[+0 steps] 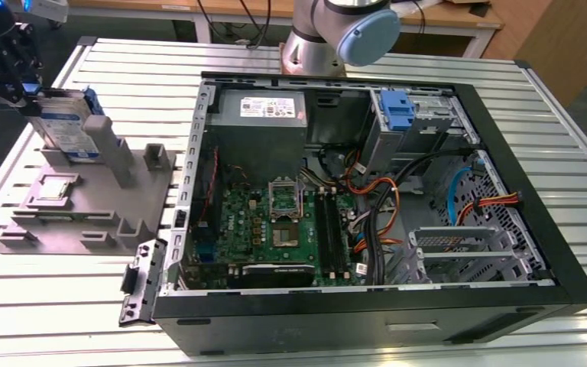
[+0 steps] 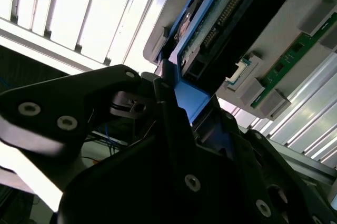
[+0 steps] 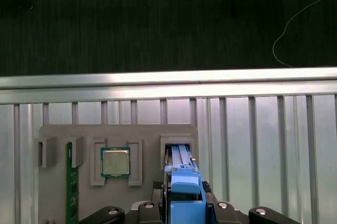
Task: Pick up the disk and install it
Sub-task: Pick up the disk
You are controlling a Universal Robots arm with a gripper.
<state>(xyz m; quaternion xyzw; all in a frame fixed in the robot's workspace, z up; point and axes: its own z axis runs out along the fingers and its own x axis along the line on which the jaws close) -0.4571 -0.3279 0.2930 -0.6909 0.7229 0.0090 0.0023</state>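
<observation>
Black gripper is hanging low at the exterior view's left, fingers pinching narrow on the blue frame of the silver rectangular hard disk. The disk is standing upright in a grey plastic holder tray on the ribbed metal tabletop, w/ an open black PC case just beside.

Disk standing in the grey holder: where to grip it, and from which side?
Grip the disk by the exposed top end of its blue carrier frame, coming straight down from above. It stands on edge with its lower part sunk in a slot of the grey holder, leaving the top end free.
</observation>
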